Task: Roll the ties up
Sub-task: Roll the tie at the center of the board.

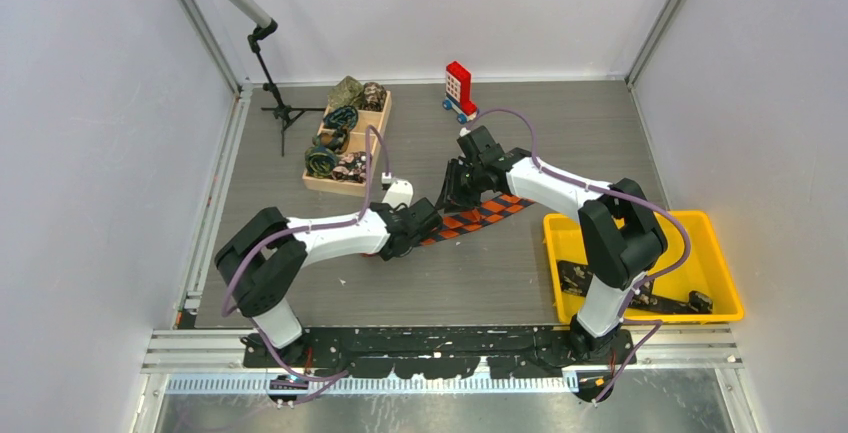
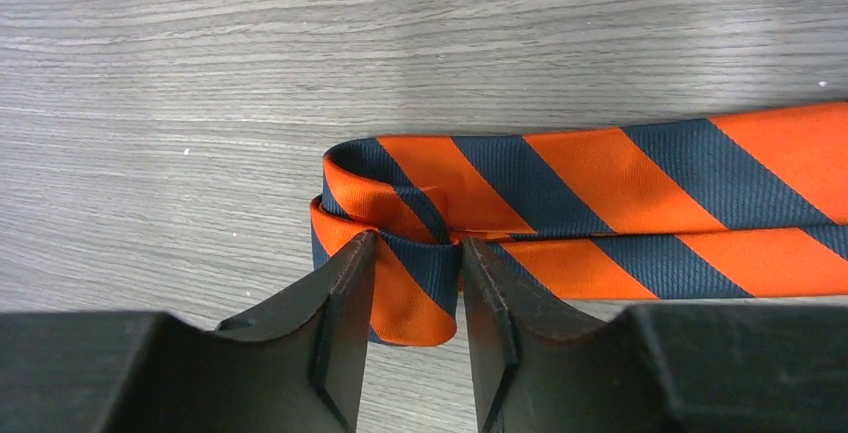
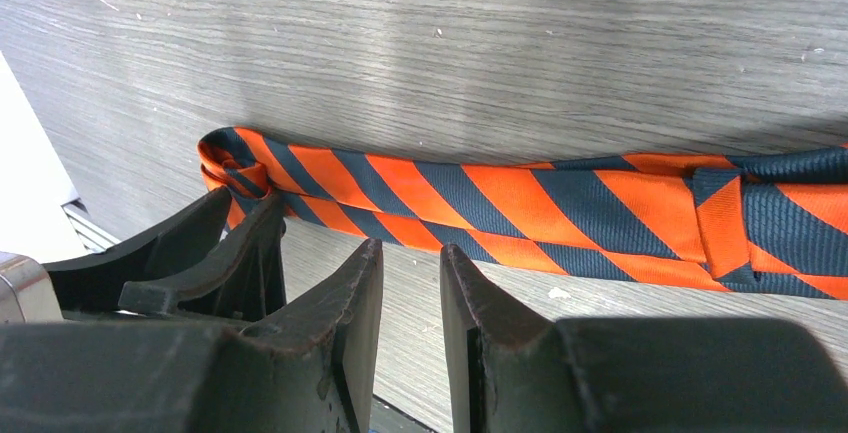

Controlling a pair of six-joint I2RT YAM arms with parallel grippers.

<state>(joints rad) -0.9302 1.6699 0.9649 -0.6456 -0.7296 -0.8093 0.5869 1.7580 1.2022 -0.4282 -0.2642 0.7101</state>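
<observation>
The orange-and-navy tie [image 1: 478,215] lies flat on the grey wood-grain tabletop [image 1: 520,283] in the overhead view. Its long axis runs from lower left to upper right, and it sits between the two arms. The left hand [image 1: 425,221] is at its lower-left end and the right hand [image 1: 447,198] is just above its middle. Open tabletop spreads in front of it and to the left. A wooden tray [image 1: 318,185] of rolled ties [image 1: 340,118] sits well apart at the upper left. A yellow bin [image 1: 725,273] at the right edge holds a dark speckled tie [image 1: 575,278]. A red-and-white toy block [image 1: 459,86] stands near the back wall.

In the left wrist view, the tie [image 2: 600,168] is a finely ribbed weave with broad diagonal stripes. It is doubled over itself, and the band runs out to the right. Its turned-over end forms a small rounded loop. That loop fills the narrow gap of the left hand [image 2: 415,253], and the black, wedge-shaped fingers [image 2: 345,303] sit against either side. I cannot tell whether they press it or merely flank it.

In the right wrist view, the tie [image 3: 500,193] stretches across the picture, with its looped end at the left beside the left hand's fingers [image 3: 200,243]. A crosswise keeper band [image 3: 720,218] wraps it at the right. The right hand [image 3: 410,258] hangs at the near side of the tie, its fingers narrowly parted with only bare tabletop showing between them.
</observation>
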